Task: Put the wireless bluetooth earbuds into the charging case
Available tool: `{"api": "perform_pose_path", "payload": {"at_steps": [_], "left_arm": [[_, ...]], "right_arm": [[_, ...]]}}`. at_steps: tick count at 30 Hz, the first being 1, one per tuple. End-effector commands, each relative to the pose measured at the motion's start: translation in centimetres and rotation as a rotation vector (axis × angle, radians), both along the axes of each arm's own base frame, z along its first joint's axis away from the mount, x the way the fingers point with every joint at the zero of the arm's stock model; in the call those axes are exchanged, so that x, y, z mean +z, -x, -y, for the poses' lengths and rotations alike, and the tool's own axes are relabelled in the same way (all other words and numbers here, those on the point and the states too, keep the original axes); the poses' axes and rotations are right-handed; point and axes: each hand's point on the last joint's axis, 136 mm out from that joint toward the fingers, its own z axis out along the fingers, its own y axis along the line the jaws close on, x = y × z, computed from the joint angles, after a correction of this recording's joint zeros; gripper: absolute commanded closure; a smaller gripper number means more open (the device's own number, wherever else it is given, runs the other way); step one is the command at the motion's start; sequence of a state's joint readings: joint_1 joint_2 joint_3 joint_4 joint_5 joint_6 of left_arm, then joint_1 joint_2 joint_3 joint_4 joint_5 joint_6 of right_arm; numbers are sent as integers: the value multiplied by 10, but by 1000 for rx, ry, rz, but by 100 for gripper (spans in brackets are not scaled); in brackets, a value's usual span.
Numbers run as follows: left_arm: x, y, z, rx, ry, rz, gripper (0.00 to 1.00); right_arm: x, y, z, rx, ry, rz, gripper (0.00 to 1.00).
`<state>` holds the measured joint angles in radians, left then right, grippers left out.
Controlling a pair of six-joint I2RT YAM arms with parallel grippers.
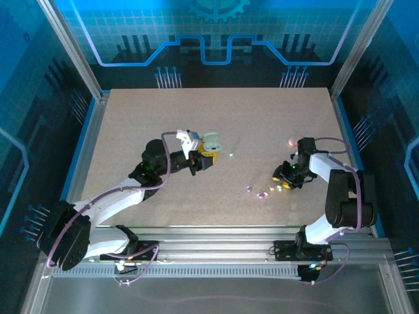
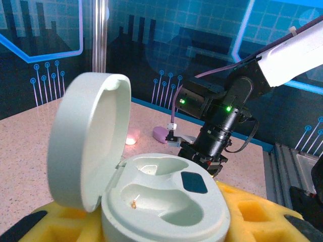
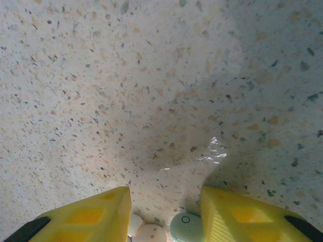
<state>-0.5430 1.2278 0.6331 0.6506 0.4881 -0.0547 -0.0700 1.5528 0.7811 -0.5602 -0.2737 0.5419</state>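
Observation:
My left gripper (image 1: pixel 204 159) is shut on the white charging case (image 2: pixel 166 196), clamped between its yellow fingers (image 2: pixel 262 214). The case's lid (image 2: pixel 91 136) stands open and both moulded wells look empty. Several tiny pastel earbuds (image 1: pixel 263 194) lie scattered on the table left of my right gripper (image 1: pixel 283 175), and a mint one (image 1: pixel 231 154) lies near the case. My right gripper (image 3: pixel 165 212) points down at the table, open. A mint earbud (image 3: pixel 186 228) and a pinkish-white one (image 3: pixel 151 234) lie between its yellow fingers (image 3: pixel 91 217), gripped by neither.
A pink oval case (image 1: pixel 292 140) sits just behind the right arm's wrist. In the left wrist view, a lilac piece (image 2: pixel 160 133) and a glowing pink one (image 2: pixel 132 137) lie on the speckled table (image 1: pixel 262 111) near the right arm's gripper (image 2: pixel 204 154). Blue walls ring the table.

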Motion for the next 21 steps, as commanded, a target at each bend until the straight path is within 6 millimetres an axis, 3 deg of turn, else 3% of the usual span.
{"api": "perform_pose_path", "payload": {"at_steps": [1,11,17,21], "left_arm": [[24,0,2,-24,34,36,64],[22,1,3,-32,38,34,64],[21,2,3,-34,39,30,64],[20,2,4,-37,39,25,64]], "right_arm": [[-4,17,-11,17,-35,-63,58],[12,31,-21,18,-68,-32,64],[11,44,-31,37,-98,-61,64],[17,42,-27,43,-70,-48,64]]}}
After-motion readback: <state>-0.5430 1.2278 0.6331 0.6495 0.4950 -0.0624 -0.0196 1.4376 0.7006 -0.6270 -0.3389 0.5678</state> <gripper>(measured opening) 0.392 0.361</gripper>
